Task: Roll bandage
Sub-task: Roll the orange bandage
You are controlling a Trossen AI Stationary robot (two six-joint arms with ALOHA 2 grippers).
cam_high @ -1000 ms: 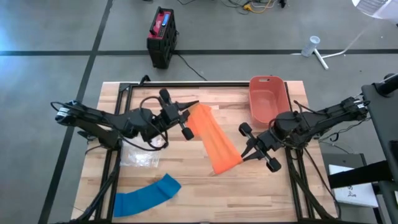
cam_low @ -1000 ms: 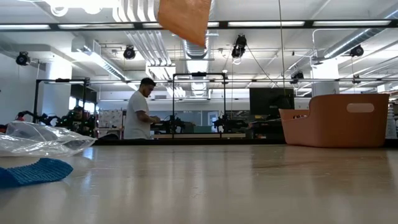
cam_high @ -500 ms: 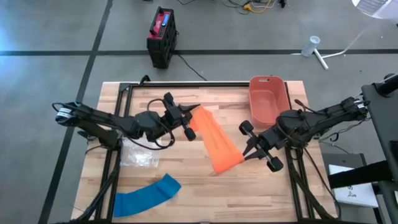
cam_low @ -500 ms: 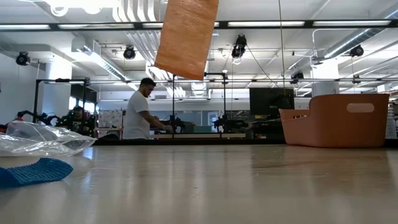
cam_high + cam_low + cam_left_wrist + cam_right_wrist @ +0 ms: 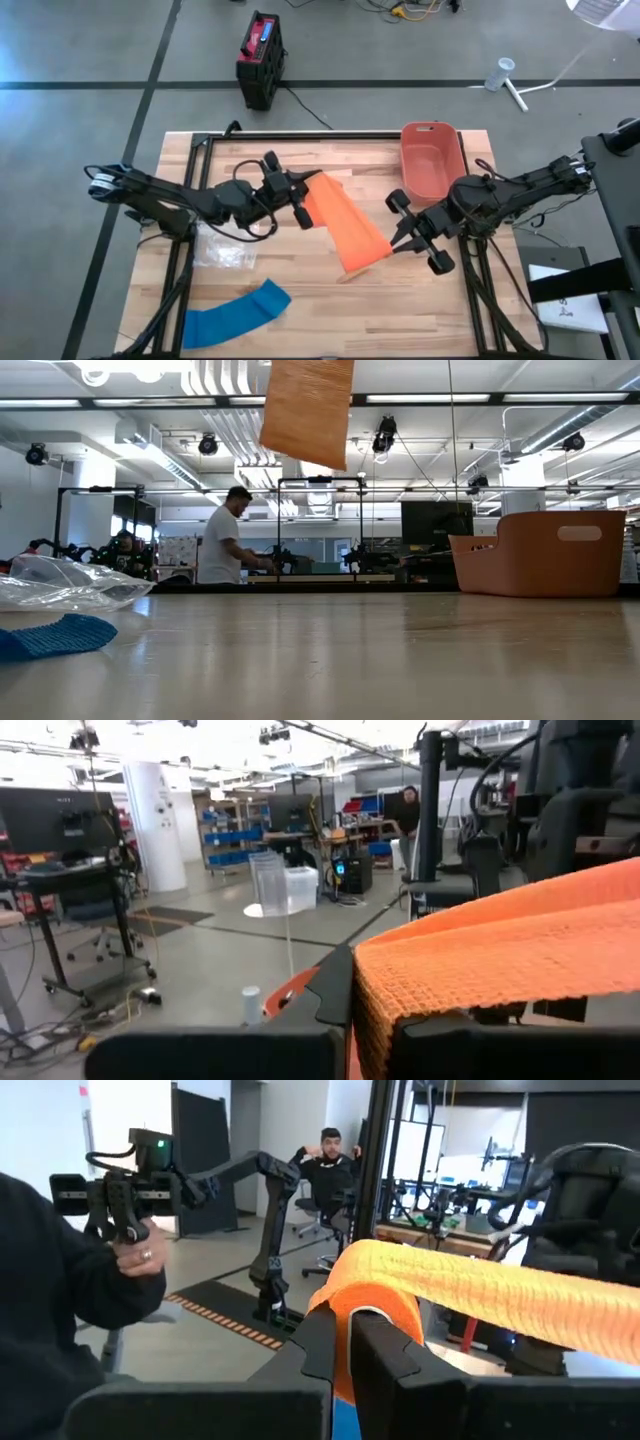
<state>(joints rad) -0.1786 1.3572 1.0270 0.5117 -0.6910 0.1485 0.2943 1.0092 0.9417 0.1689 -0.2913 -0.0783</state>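
A: Orange bandage, a partly rolled strip, is held up off the bench, stretched between both arms. Left gripper has its jaws pressed together on one end; right gripper pinches the other end.

B: Any rolling done yet?

A: Yes, a little. Strip looks mostly unrolled, w/ a small roll at the right jaws. So prob. early: rolling begun, most of the strip left to do.

B: Anything else on the bench?

A: Blue bandage lies flat at the front left, untouched, a clear plastic bag near it, and a pink bin sits at the back right.
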